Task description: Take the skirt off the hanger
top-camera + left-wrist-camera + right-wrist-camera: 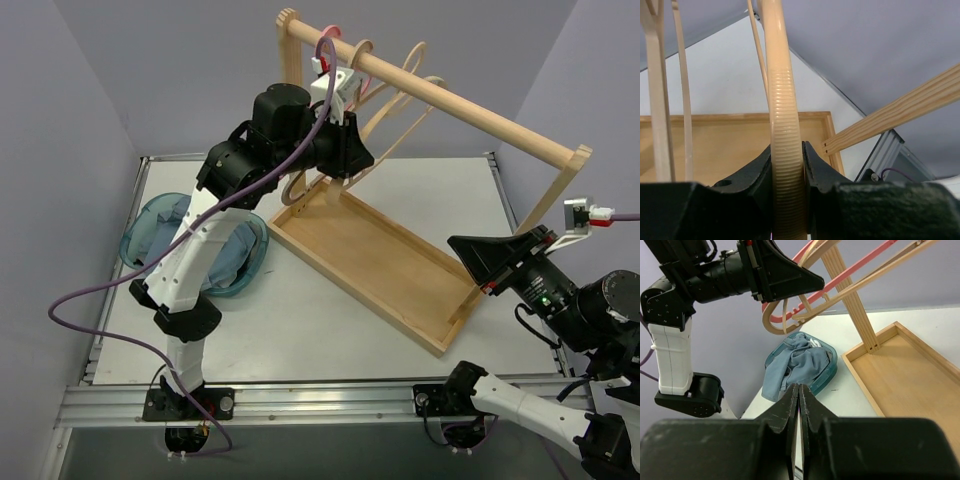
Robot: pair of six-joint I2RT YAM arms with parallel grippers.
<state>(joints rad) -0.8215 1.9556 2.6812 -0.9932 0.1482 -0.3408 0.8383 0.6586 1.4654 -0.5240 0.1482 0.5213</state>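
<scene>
**At the upper middle of the top view, the left tool (350, 155) clamps a wooden hanger (782, 100)**

On the worktop (300, 320) stands one wooden rack. It has one rail (460, 105) running from the upper centre down to the right, and one tray (370, 250) as its base. The hangers crowd the rail's upper left end: one pink hanger (860, 262) and at least two of pale wood. They overlap too much for a firm count.

There is one skirt (797, 362), blue and crumpled. It lies in the single teal basin (130, 240) at the left of the worktop, near the tray's left corner and off every hanger.

There are two tools. The left tool's jaws are parted only by the thickness of the hanger's ribbed wooden bar. They are clenched on it, with both fingers pressed against its sides.

The right tool (460, 245) sits at the lower right of the top view, beside the tray's right end. Its fingers are pressed flat together with nothing between them.
</scene>
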